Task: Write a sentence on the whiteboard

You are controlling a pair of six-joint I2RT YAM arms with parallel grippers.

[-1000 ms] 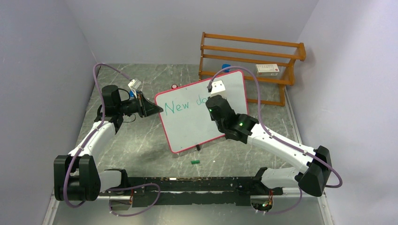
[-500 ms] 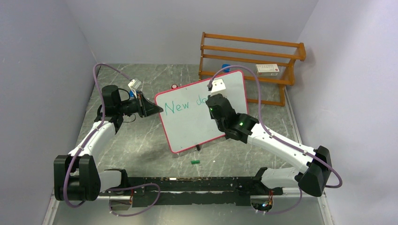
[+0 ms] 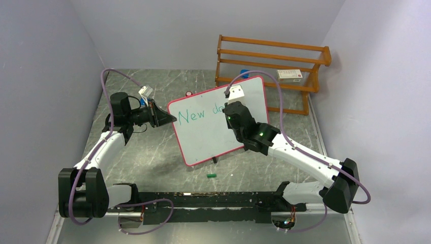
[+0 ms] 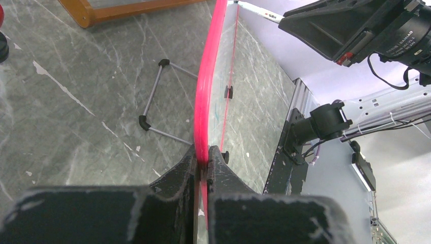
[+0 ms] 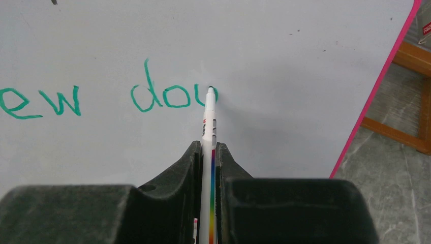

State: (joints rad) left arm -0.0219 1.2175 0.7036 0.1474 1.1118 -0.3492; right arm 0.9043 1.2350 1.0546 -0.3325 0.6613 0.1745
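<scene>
While marker point(image 5: 208, 122) on whiteboard point(image 5: 284, 51), blank white toward rim point(image 5: 378, 84).

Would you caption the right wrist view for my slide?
Right gripper holds the marker to the whiteboard, the green sentence unfinished.

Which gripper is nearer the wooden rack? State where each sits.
Right. The right gripper holds the pen against the whiteboard, just before the rack; the left gripper clamps the whiteboard's opposite edge, farther away.

board point(image 3: 203, 140): I'm seeing it standing on the table point(image 3: 152, 152), left gripper point(image 4: 203, 165) clamping its left edge.
marker point(image 5: 208, 117): tip touching the board, at the words' point(image 3: 201, 114) right end.
rack point(image 3: 269, 56): standing behind the board, box point(image 3: 290, 75) lying on it.
cap point(image 3: 211, 175): lying before the board.
</scene>
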